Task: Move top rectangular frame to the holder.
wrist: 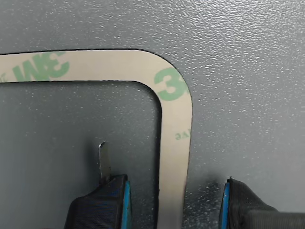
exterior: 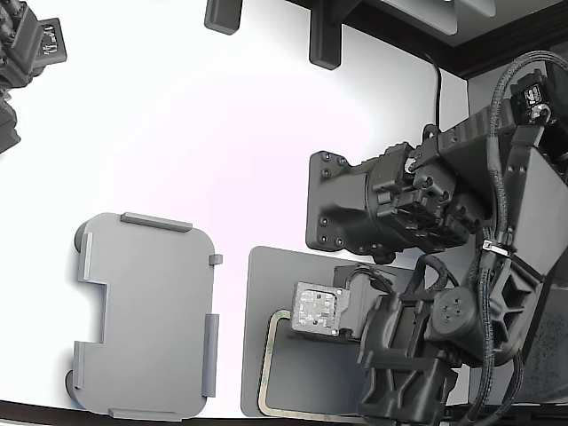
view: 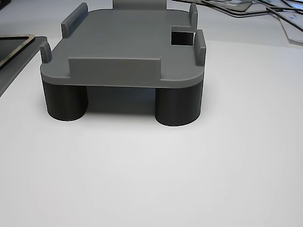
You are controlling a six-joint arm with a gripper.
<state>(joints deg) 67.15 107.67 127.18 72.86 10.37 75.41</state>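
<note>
the frame (wrist: 175,119) carries pale green print on its beige face: a large "3" at the rounded corner, mirrored letters along the neighbouring strip that look like part of a "3m" mark, and a line of tiny green text further down the side that is too small to read. no other writing is legible in any view.

in the wrist view the frame lies flat on the dark grey mat (wrist: 248,71), and one of its long sides runs straight between the two blue-edged fingers (wrist: 121,200) of the hand (wrist: 174,202). the fingers stand apart on either side of that strip, with grey mat showing between each finger and the strip, so the hand is open and grips nothing. a thin metal blade (wrist: 104,162) sticks out beside one finger, over the mat inside the frame's open centre.

in the exterior view the frame (exterior: 271,351) sits on the mat (exterior: 266,275) near the lower edge, mostly hidden under the black arm (exterior: 417,337). the holder (exterior: 146,315) rests on the white bench (exterior: 222,133) at the exterior view's left of the mat, just beside it but not touching, with nothing lying in it.

the other view shows the holder (view: 123,47) close up, standing on round dark feet (view: 177,106), with raised tabs along its edges and a square notch midway along one long side. a corner of the frame (view: 19,45) on the mat shows at the edge.
</note>
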